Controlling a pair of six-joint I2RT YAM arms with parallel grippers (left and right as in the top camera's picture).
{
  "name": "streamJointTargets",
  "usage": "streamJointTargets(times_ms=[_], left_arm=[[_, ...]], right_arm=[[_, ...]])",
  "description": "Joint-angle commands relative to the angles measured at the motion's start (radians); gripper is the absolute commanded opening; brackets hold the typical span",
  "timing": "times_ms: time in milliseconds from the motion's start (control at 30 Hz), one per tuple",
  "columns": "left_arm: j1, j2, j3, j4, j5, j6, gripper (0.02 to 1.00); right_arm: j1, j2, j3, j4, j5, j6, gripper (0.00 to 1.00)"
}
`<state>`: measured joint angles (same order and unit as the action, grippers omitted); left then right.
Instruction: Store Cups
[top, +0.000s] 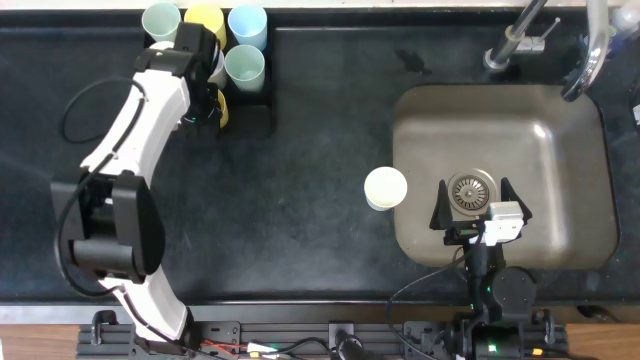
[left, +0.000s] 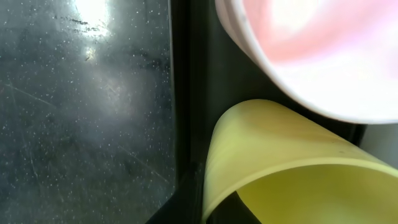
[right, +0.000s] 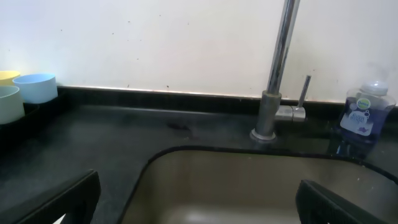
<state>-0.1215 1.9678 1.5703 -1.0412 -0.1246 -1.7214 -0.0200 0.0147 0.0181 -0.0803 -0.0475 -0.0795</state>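
My left gripper (top: 212, 98) is at the black cup rack (top: 255, 108) at the counter's back left, shut on a yellow cup (left: 280, 149) that it holds by the rim over the rack's edge. A pink cup (left: 323, 56) sits just beyond it. In the rack stand a pale green cup (top: 160, 20), another yellow cup (top: 206, 17), a blue cup (top: 247, 25) and a mint cup (top: 244, 66). A cream cup (top: 385, 188) stands alone on the counter by the sink's left rim. My right gripper (top: 475, 208) hangs open over the sink (top: 560, 150), holding nothing.
The tap (right: 277, 74) rises behind the sink, with a blue soap bottle (right: 365, 112) to its right. The dark counter (top: 320, 110) stretches between rack and sink. A white wall (right: 155, 43) backs the counter.
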Motion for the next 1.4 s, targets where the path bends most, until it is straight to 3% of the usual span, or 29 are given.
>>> streamJointTargets(times_ms=[33,633,700,733,767,867,1400], left_arm=[[0.01,0.01,-0.003,0.001,-0.047,0.01,0.034],[0.01,0.032,-0.003,0.022,-0.058,0.006,0.036],[0.01,0.032,-0.003,0.024,-0.061,0.006,0.095],[0.01,0.032,-0.003,0.025,-0.064,0.006,0.237],[0.01,0.032,-0.003,0.026,-0.068,0.007,0.308],[0.01,0.032,-0.003,0.027,-0.078,0.006,0.441],[0.011,-0.071,-0.003,0.024,-0.12,-0.025,0.437]], right_arm=[[-0.006,-0.011,-0.013,0.005,0.0,-0.003,0.996],[-0.006,-0.011,-0.013,0.005,0.0,-0.003,0.998],[-0.006,-0.011,-0.013,0.005,0.0,-0.003,0.996],[-0.006,-0.011,-0.013,0.005,0.0,-0.003,0.998],[-0.006,-0.011,-0.013,0.005,0.0,-0.003,0.996],[-0.006,-0.011,-0.013,0.005,0.0,-0.003,0.996],[-0.006,-0.011,-0.013,0.005,0.0,-0.003,0.996]])
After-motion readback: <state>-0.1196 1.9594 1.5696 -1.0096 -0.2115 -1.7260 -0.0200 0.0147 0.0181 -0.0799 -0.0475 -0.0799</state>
